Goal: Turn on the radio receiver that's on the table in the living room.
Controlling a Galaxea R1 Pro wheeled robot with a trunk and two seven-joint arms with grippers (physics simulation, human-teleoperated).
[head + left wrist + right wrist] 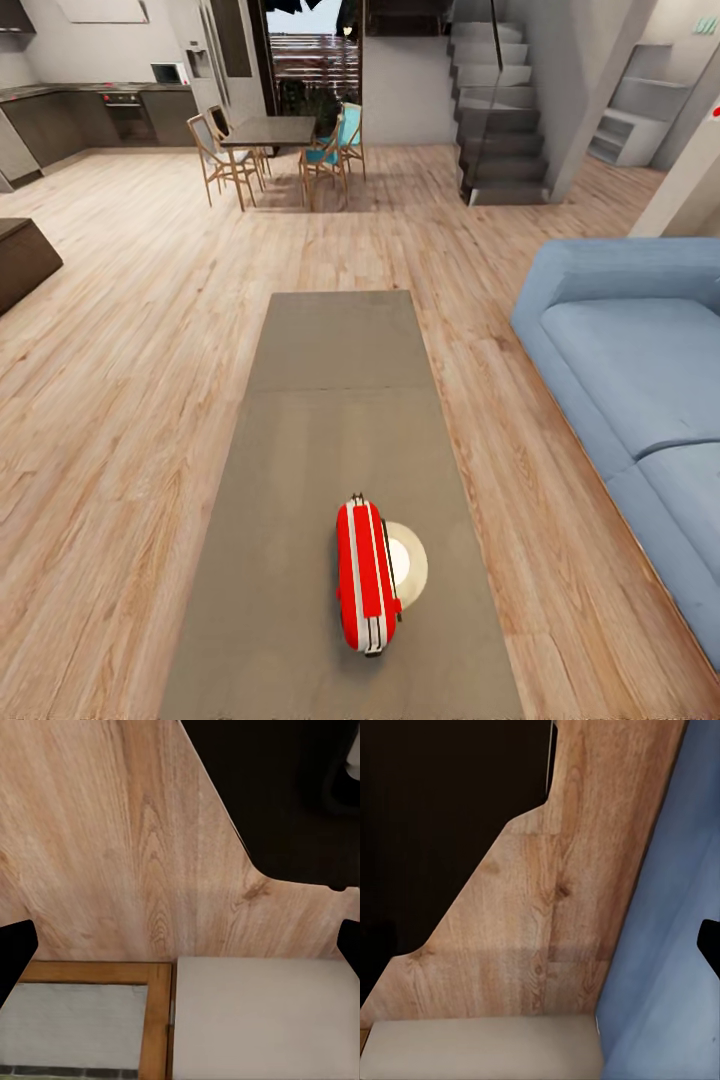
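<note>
The radio (367,575) stands toward the near end of the table (330,400), upright. Its long axis runs along the table's length, and its round dial faces the sofa (630,370). A blind reach could shove the radio off the table, since neither arm is near it. Whether either claw is spread or pressed together, I cannot tell.

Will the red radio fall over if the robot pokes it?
Probably yes: the radio receiver stands narrow and tall on the table, so a sideways poke may tip it. It looks hard and stiff, so it likely won't bend.
</note>
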